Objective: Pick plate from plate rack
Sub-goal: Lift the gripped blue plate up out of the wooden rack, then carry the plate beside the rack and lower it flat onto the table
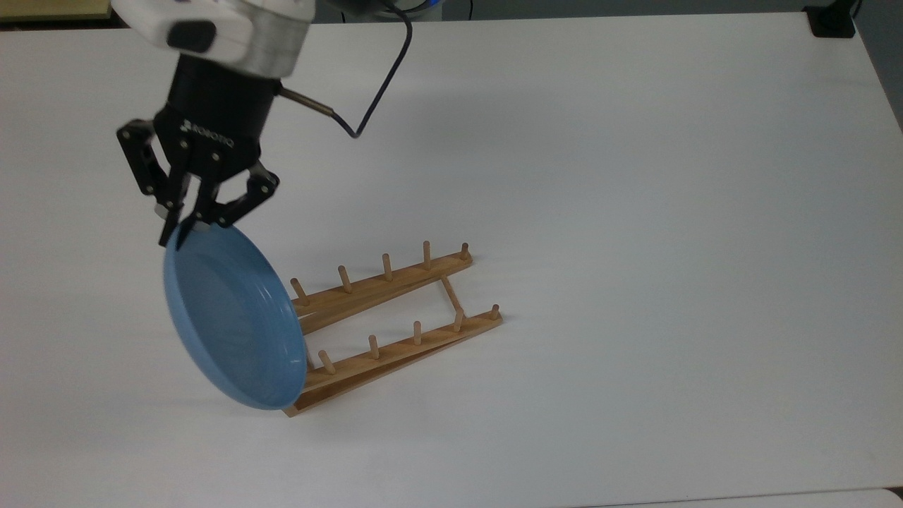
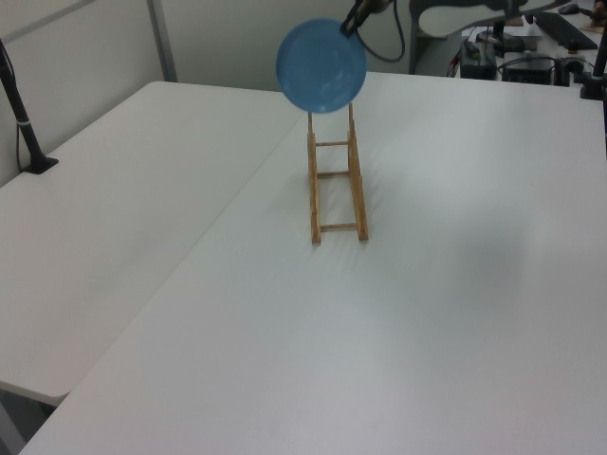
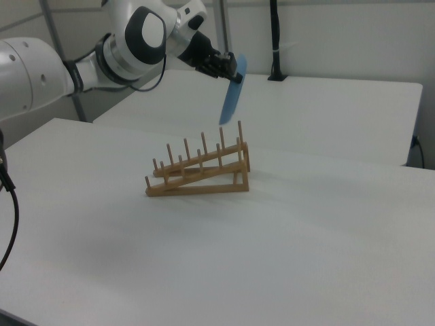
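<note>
While pinching the plate (image 1: 233, 326) by its upper rim, gripper (image 1: 185, 227) holds it tilted in air, clear above the rack (image 1: 395, 324) w/ 2 peg rows on table (image 1: 635, 176).

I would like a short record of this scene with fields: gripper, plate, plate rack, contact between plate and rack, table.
gripper: gripper shut on the top rim of the plate
plate: light-blue plate, held on edge and hanging from the gripper
plate rack: wooden plate rack with two rows of upright pegs, standing on the table, no plate in it
contact between plate and rack: none; in the right view the plate's lower edge is just above the pegs at the rack's tall end
table: white table, nothing else near the rack
</note>
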Robot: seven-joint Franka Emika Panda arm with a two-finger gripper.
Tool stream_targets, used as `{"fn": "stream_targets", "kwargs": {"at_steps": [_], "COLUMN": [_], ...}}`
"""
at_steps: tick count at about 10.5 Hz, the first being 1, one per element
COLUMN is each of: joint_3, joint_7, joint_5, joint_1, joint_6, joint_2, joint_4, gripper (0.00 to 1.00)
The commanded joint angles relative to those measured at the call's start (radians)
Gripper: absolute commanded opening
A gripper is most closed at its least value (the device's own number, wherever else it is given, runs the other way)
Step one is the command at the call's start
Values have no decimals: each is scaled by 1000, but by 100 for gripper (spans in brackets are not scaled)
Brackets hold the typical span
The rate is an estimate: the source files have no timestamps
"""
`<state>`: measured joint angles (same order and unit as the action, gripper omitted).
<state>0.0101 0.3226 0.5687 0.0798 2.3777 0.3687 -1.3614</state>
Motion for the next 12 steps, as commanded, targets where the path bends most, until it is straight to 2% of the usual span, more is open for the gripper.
{"fn": "stream_targets", "kwargs": {"at_steps": [1,2,3,4,5,7,8,10,11,12], "joint_3": [-19,-24,-53,-91,-134,-199,-222,-225,-225,-225], "joint_7": [15,-84,-202,-315,-430,-667,-773,-882,-892,-893], "joint_5": [-355,-545,-708,-816,-879,-905,-903,-870,-815,-788], "joint_1": [40,54,54,49,46,46,48,55,54,52], "joint_6": [12,-7,-68,-203,-376,-620,-688,-707,-698,-662], "joint_2": [-97,-147,-199,-226,-226,-228,-226,-196,-162,-134], "joint_4": [-30,-65,-140,-169,-171,-226,-269,-349,-373,-389], "gripper": [0,1,1,0,1,1,1,1,1,1]}}
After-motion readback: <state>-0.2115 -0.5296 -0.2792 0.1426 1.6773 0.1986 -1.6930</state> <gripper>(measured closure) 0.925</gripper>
